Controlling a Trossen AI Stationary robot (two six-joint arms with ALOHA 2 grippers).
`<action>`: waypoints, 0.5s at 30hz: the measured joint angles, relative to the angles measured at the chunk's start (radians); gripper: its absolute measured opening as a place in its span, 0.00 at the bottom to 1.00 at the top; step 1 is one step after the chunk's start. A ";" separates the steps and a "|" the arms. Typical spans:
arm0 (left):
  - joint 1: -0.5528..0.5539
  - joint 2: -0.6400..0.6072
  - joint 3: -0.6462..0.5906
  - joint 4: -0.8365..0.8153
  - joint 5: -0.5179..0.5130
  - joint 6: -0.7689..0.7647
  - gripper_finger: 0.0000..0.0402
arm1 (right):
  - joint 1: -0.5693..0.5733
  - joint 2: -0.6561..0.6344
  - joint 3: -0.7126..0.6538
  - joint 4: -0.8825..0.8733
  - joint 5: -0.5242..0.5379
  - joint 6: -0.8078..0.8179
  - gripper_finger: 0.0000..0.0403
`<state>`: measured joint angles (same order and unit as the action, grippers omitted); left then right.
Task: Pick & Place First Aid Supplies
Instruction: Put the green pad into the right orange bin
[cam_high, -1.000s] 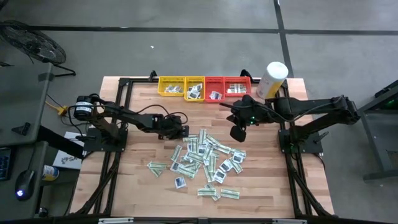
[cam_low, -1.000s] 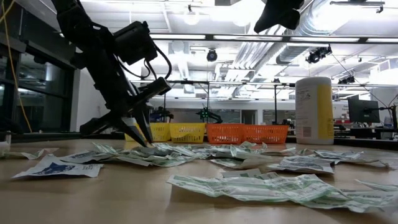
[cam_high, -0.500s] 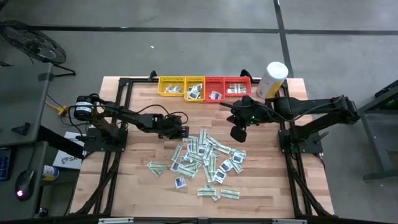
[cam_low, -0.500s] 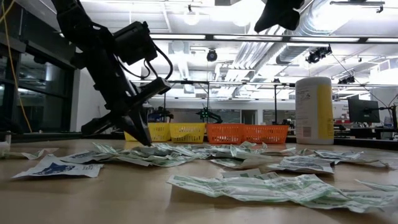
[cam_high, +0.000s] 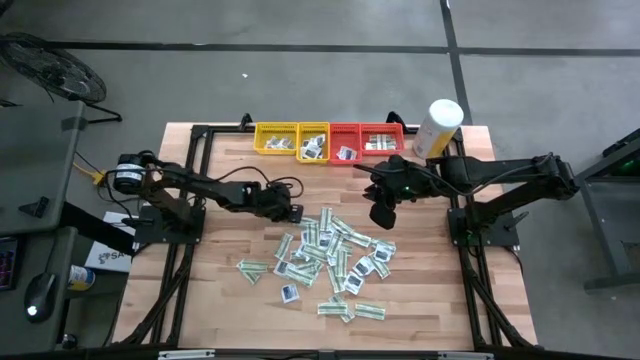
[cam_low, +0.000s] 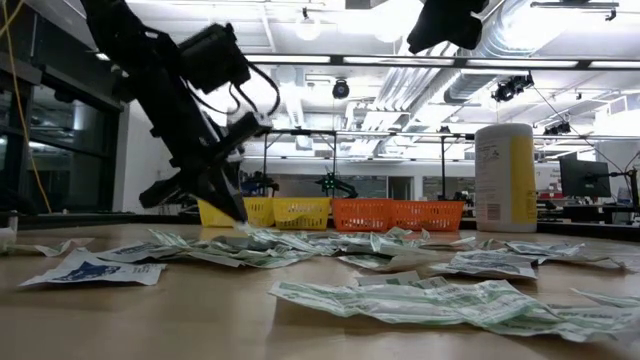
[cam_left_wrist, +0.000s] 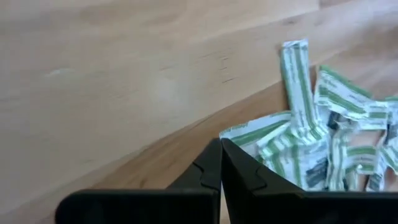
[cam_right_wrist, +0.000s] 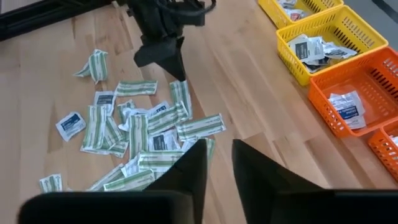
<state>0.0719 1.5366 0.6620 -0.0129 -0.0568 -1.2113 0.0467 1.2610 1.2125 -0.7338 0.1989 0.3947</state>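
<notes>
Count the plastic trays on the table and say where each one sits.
4, in one row along the table's far edge: two yellow trays on the left, then two red trays, ending beside the canister.

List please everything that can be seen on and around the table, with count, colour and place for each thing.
first aid packets: dozens, white-and-green strips and white squares with dark blue centre, scattered in a loose pile at mid-table; a few more lie inside the trays
yellow trays: two, yellow, side by side at the far edge of the table
red trays: two, red-orange, next to the yellow ones, toward the canister
canister: one, white and yellow, upright at the far right corner
table: one, light wood
left gripper: one, dark, fingers shut, low at the left edge of the pile; whether it pinches a packet cannot be told
right gripper: one, dark, fingers apart, raised above the pile's far right side, holding nothing
</notes>
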 joint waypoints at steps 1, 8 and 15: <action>0.000 -0.014 0.000 0.000 -0.011 0.010 0.00 | 0.000 0.000 0.000 0.001 0.000 0.006 0.20; 0.000 -0.130 0.000 -0.038 -0.042 0.077 0.00 | 0.000 0.003 0.000 0.037 -0.006 0.001 0.29; 0.000 -0.247 0.001 -0.018 -0.088 0.159 0.00 | 0.000 0.022 0.000 0.128 -0.016 -0.055 0.31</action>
<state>0.0715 1.2891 0.6628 -0.0314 -0.1444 -1.0524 0.0467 1.2834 1.2125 -0.6055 0.1832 0.3396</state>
